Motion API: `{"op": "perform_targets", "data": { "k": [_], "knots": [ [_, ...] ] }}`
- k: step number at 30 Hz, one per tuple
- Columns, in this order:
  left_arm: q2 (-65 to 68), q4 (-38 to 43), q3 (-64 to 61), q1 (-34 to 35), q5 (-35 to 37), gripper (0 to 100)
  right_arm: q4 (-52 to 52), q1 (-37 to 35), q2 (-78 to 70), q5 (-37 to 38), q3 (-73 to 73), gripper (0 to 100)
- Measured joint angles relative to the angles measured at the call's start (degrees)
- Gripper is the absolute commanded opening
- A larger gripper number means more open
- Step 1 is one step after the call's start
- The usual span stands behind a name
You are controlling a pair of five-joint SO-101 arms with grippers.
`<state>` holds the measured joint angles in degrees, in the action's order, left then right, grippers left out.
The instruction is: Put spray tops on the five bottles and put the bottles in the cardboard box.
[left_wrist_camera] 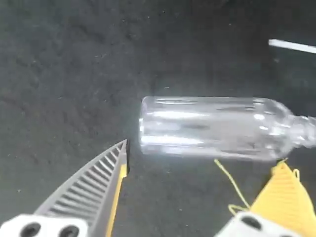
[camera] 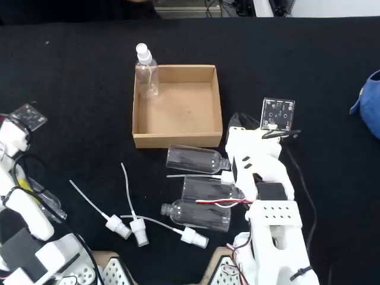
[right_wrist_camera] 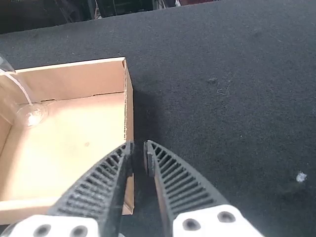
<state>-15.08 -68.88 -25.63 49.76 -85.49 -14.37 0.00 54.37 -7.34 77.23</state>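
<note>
Grey-ribbed on one side and yellow on the other, the left gripper (left_wrist_camera: 203,154) stands wide open and holds nothing, hanging just above a clear bottle (left_wrist_camera: 212,128) that lies on its side on the black table (left_wrist_camera: 59,59), neck bare. The right gripper (right_wrist_camera: 138,144) is nearly closed, with only a thin slit between its jaws and nothing in them, poised just to the right of the cardboard box (right_wrist_camera: 126,98). Inside the box, in a far corner, stands one capped bottle (camera: 146,74) already wearing its sprayer. Three uncapped bottles (camera: 196,159) lie just in front of the box beside the right arm, close together, and four loose spray tops (camera: 139,231) with long thin tubes are scattered on the cloth near them. The bottle under the left gripper looks like thin, empty plastic: probably very light, smooth and prone to rolling or skidding sideways when nudged, and likely to dent under a hard squeeze. The best hold is probably across the straight middle of the body, with the jaws square to its length, leaving the shoulder and threaded neck free to take a top.
</note>
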Motion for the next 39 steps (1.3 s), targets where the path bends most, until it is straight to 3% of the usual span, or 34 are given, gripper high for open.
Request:
{"op": "perform_targets", "data": {
  "k": [4, 11, 18, 22, 31, 39],
  "knots": [
    [0.4, 5.7, -2.1, 1.6, 0.0, 30, 0.0, 0.0, 0.0, 0.0, 0.0, 2.5],
    [0.4, 7.1, -2.2, 1.5, 0.0, 30, 0.0, 0.0, 0.0, 0.0, 0.0, 2.5],
    [2.0, 12.0, -1.1, -3.1, 0.4, 30, 0.0, 0.0, 0.0, 0.0, 0.0, 2.5],
    [5.8, 13.6, 1.1, -2.8, 6.2, 30, 0.0, 0.0, 0.0, 0.0, 0.0, 2.5],
    [17.4, 13.6, 10.1, 2.6, 36.4, 30, 0.0, 0.0, 0.0, 0.0, 0.0, 2.5],
    [21.7, 13.8, 11.2, 9.7, 33.3, 30, 0.0, 0.0, 0.0, 0.0, 0.0, 2.5]
  ]
}}
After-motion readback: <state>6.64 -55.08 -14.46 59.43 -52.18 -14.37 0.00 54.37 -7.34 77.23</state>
